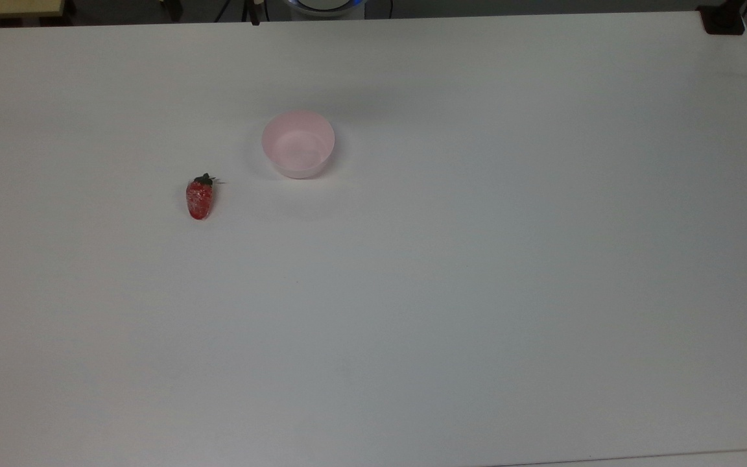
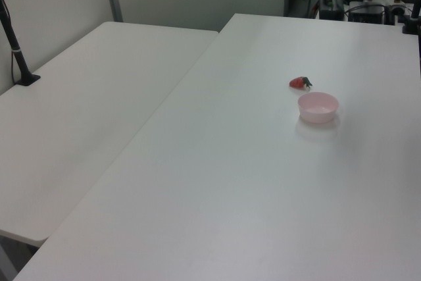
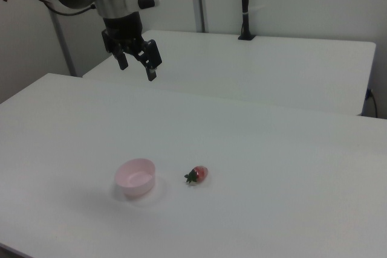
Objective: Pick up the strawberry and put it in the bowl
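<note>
The claw (image 3: 137,64) hung open and empty, high above the desk (image 1: 477,292). The strawberry (image 1: 200,198) lay on its side near the bowl (image 1: 298,144), not touching. Nothing was picked up yet. Next, the claw would need to go down over the strawberry.

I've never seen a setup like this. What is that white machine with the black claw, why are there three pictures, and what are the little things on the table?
These are three cameras looking at one moment from different sides. The white machine in the right view is a robot arm; the black claw at its end is its hand, with two fingers for pinching. Here the claw hangs open, high above the table, holding nothing. Two things lie on the table: a red toy strawberry on its side, and an empty pink bowl close by, not touching it. The top view looks down on them; the left view shows the same strawberry and bowl from the other side. The strawberry is not yet in the bowl.
</note>
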Robot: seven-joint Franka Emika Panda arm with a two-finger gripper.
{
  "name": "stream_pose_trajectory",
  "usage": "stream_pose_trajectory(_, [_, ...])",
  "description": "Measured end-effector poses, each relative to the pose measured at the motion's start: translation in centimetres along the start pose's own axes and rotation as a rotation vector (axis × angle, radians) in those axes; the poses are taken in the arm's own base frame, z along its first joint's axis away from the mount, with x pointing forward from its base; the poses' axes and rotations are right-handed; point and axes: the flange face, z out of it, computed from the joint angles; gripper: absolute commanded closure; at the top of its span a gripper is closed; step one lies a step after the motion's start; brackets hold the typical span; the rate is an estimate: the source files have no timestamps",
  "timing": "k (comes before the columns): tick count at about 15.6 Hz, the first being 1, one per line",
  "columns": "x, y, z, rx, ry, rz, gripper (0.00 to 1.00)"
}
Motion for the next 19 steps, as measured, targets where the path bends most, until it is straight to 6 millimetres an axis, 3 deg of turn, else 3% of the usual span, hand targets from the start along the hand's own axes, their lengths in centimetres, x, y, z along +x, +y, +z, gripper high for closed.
stream_pose_trajectory(15, [0.1,0.0,0.5,0.000,-0.009,-0.041,0.00])
stream_pose_trajectory(17, [0.3,1.1,1.2,-0.004,-0.022,-0.120,0.00])
stream_pose_trajectory(19, [0.6,3.5,2.5,-0.029,-0.050,-0.204,0.00])
